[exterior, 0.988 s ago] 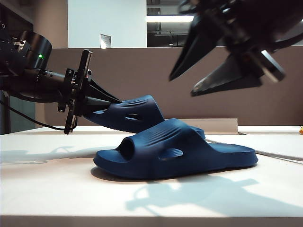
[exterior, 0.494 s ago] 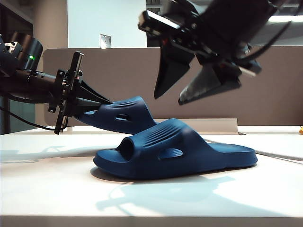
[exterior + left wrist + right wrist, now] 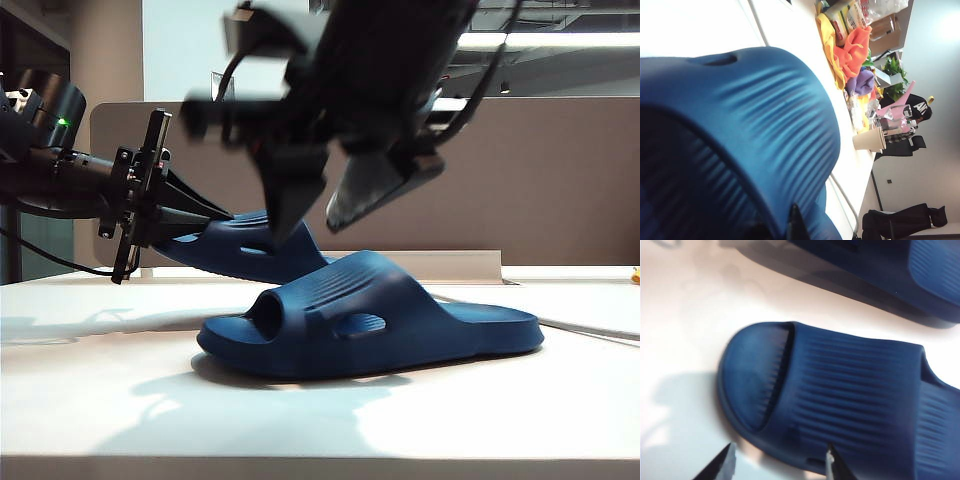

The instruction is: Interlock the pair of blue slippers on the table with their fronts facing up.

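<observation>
One of the pair of blue slippers (image 3: 370, 320) lies flat on the white table (image 3: 500, 410), strap up, open toe toward the left. The second slipper (image 3: 245, 245) hangs tilted behind it, off the surface, pinched tight at its toe end by the left gripper (image 3: 190, 215). Above the near slipper's strap hovers the right gripper (image 3: 320, 215), jaws parted, holding nothing. A brown-grey partition (image 3: 540, 180) backs the table; beyond it, a pale wall (image 3: 225, 40) and ceiling lights (image 3: 560, 40).

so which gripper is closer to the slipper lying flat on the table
Right. The right gripper hangs open just above the flat slipper; the left gripper is off to its side, shut on the raised slipper.
</observation>
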Available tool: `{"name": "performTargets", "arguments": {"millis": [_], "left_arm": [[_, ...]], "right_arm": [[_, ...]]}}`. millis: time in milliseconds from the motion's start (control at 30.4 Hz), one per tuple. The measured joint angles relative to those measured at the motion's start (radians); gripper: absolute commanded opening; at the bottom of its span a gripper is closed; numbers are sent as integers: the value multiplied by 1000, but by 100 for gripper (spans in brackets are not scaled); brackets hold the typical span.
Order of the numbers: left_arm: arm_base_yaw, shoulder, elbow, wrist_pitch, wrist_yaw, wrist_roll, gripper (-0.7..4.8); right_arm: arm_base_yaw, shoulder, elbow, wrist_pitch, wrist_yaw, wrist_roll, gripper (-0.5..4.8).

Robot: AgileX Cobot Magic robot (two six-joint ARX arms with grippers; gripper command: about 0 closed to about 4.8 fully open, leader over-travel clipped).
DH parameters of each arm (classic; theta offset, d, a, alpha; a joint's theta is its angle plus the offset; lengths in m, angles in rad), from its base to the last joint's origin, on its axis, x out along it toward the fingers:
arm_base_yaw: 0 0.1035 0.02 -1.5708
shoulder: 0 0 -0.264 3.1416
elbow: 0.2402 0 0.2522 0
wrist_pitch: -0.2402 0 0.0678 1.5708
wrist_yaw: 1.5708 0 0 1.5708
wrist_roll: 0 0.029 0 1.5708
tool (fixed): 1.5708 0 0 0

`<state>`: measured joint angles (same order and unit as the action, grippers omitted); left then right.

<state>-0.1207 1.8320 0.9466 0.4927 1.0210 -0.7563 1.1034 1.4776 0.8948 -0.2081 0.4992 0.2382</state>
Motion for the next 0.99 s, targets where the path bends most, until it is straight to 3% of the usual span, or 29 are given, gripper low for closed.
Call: {"name": "performTargets", "arguments": {"millis": [296,757,988], "left_arm": [[0,0,0,-1,2,0,-6],[2,0,0,-1,1,0,-6],[3,0,0,-1,2,0,-6]], "right_arm": [[35,132,55,-14,195,-58,256],[36,153,79,52,208,-105,276],[38,289,219,-48,223,-122,275]]}}
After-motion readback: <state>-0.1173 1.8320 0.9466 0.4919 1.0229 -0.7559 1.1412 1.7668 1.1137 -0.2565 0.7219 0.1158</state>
